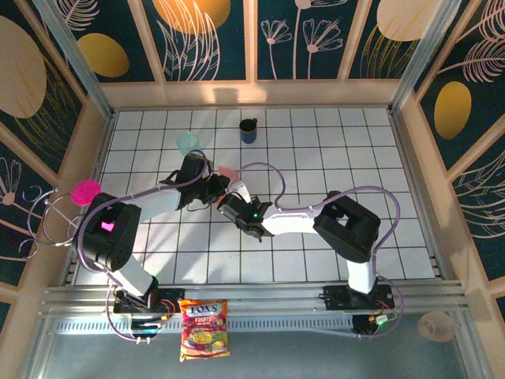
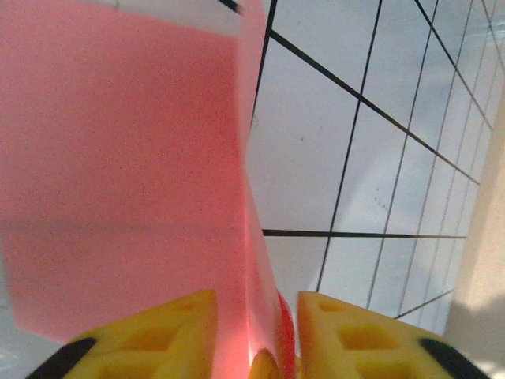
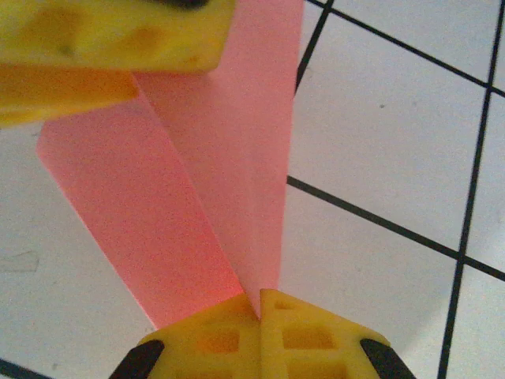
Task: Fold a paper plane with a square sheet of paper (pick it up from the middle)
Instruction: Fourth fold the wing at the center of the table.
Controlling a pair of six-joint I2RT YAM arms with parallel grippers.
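The paper (image 3: 213,174) is only partly folded, no plane yet; the right gripper (image 3: 259,298) pinches it, the left gripper (image 2: 256,304) stands open around it.

Mid-frame on the worktop (image 1: 331,158), the folded sheet of paper (image 1: 229,171) runs between the left arm's fingers (image 2: 158,339) and the right arm's fingers (image 3: 300,339). Upper centre: cup (image 1: 248,130) right of tumbler (image 1: 188,143). Left edge: goblet (image 1: 85,192). Bottom: snack bag (image 1: 204,328).

Salmon-pink sheet of paper (image 3: 229,142), partly folded
Two plain panels meet along a sharp lengthwise crease, tapering to one pinched end, near the middle of the table (image 1: 355,158).
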